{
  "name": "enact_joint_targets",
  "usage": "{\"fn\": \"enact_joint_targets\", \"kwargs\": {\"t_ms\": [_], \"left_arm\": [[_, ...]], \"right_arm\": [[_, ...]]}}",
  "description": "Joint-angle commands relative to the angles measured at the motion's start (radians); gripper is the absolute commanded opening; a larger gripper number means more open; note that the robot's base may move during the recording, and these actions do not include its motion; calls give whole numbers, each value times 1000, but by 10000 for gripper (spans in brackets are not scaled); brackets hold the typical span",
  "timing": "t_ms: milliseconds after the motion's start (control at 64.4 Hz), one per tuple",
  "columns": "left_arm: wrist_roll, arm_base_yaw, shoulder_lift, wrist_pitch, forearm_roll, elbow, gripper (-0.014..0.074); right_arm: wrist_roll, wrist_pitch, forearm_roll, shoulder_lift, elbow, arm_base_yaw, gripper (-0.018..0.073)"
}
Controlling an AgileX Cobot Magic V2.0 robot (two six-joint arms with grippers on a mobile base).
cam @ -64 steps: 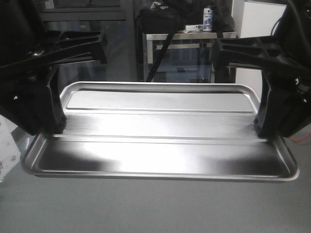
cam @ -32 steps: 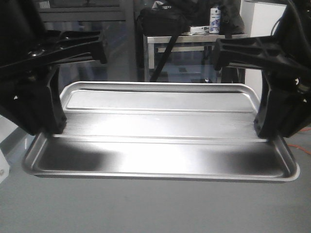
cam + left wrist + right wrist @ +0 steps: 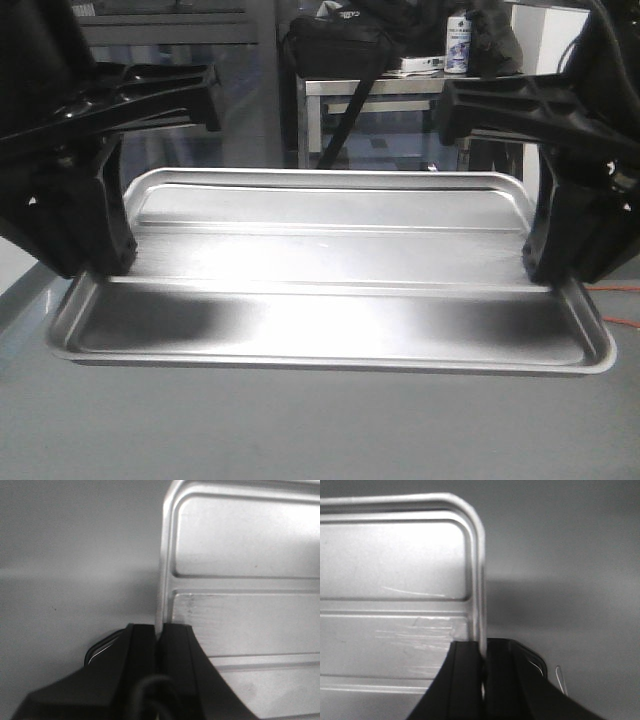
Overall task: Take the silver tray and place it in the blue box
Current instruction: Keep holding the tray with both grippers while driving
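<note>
The silver tray (image 3: 320, 300), shiny with two long ridges along its bottom, hangs level in the air between my two arms. My left gripper (image 3: 105, 268) is shut on its left rim, and my right gripper (image 3: 545, 272) is shut on its right rim. In the left wrist view the black fingers (image 3: 145, 645) pinch the tray's rim (image 3: 165, 580). In the right wrist view my gripper (image 3: 482, 647) clamps the rim of the tray (image 3: 395, 620) the same way. The blue box is out of view.
Grey floor (image 3: 320, 430) lies below the tray. Behind stands a metal table (image 3: 400, 85) with a black bag (image 3: 335, 45) and a white bottle (image 3: 458, 42) on it. An orange cable (image 3: 622, 320) lies on the floor at the right.
The background has slid to the right: the table and bottle moved right and the white object at the lower left left the view. The tray and both grippers keep their places in the picture.
</note>
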Motion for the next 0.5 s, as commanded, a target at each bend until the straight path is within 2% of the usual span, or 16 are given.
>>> {"fn": "enact_joint_targets", "kwargs": {"t_ms": [0, 481], "left_arm": [[-10, 4, -31, -3, 27, -22, -104], [-10, 4, -31, -3, 27, -22, -104]], "right_arm": [[-1, -12, -40, -32, -24, -2, 59], [-1, -12, -40, -32, -24, -2, 59]]}}
